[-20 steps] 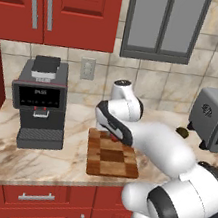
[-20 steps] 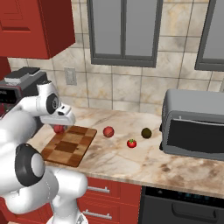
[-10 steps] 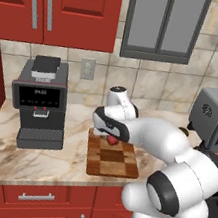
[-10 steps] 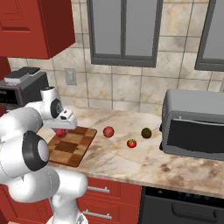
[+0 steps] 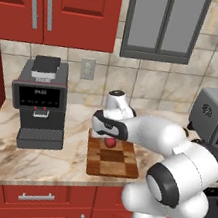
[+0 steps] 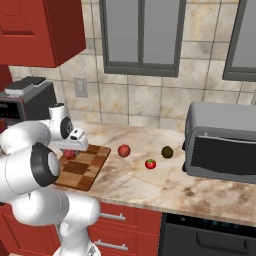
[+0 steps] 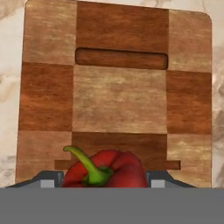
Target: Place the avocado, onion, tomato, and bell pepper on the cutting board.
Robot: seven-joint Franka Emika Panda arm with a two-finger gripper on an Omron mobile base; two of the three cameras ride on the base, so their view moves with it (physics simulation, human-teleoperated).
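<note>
On the left stretch of the marble counter (image 6: 150, 185), a black coffee machine (image 5: 40, 103) is standing under red cabinets (image 5: 58, 5), with a wall outlet (image 5: 87, 68) just beside it on the tiled backsplash. Next along, the cutting board (image 5: 112, 160) is lying flat, and the gripper (image 5: 109, 140) is hanging over its far end, its fingers pinching the red bell pepper (image 7: 105, 169). In the hand view the pepper's green stem is curling up between the tips, with the checkered wood directly beyond it. Whether the pepper is already touching the board or sitting just above it is hard to tell from these angles.

So the job is looking early: the pepper is arriving at the board but is not yet released. Further right, a plain reddish ball, probably the onion (image 6: 124, 150), is waiting on the bare stone near the board. Past it, the tomato (image 6: 150, 163) and the avocado (image 6: 167, 152) are sitting well apart from the board, the avocado nearest the grey toaster oven (image 6: 220, 145). Three items are therefore remaining. Grey glass-fronted cupboards (image 6: 142, 35) are hanging above.
</note>
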